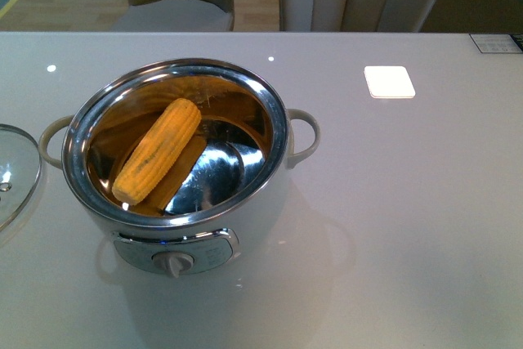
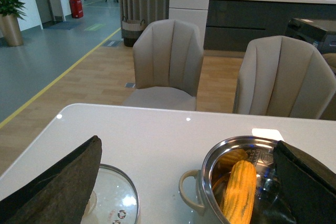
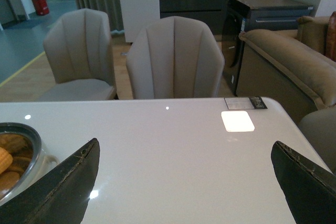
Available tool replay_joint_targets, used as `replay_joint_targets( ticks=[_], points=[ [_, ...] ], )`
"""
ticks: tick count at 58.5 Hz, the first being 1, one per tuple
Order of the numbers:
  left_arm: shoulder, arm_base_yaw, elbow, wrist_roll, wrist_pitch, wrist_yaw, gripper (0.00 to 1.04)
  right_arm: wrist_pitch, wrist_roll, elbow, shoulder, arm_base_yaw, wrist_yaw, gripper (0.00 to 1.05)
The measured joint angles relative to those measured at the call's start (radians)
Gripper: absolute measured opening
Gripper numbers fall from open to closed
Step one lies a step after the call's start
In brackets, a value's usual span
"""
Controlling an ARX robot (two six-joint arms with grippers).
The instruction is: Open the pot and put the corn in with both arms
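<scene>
Judging task done: corn [image 1: 157, 163] lies inside pot [image 1: 282, 171], lid [image 1: 16, 173] off beside it. Left gripper [image 2: 184, 182] and right gripper [image 3: 184, 182] spread, empty; park clear.

- The pot [image 1: 204, 226] is a round white electric cooker with a shiny steel inner bowl, a cream loop handle on each side and a control knob on its front; it stands upright and uncovered, in front of and below the left gripper [image 2: 184, 182], whose two dark fingers are spread wide apart
- The corn [image 1: 157, 151] is a husked yellow-orange cob with rows of kernels, lying slanted inside the steel bowl, one end low by the near wall, the other propped against the far wall, free of both grippers
</scene>
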Motion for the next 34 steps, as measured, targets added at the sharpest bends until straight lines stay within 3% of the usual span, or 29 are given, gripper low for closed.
replay_joint_targets(
  ticks=[34],
  points=[
    [0.000,0.000,0.000,0.000,0.000,0.000,0.98,0.000,0.000,0.000,0.000,0.000,0.000,0.96]
  ],
)
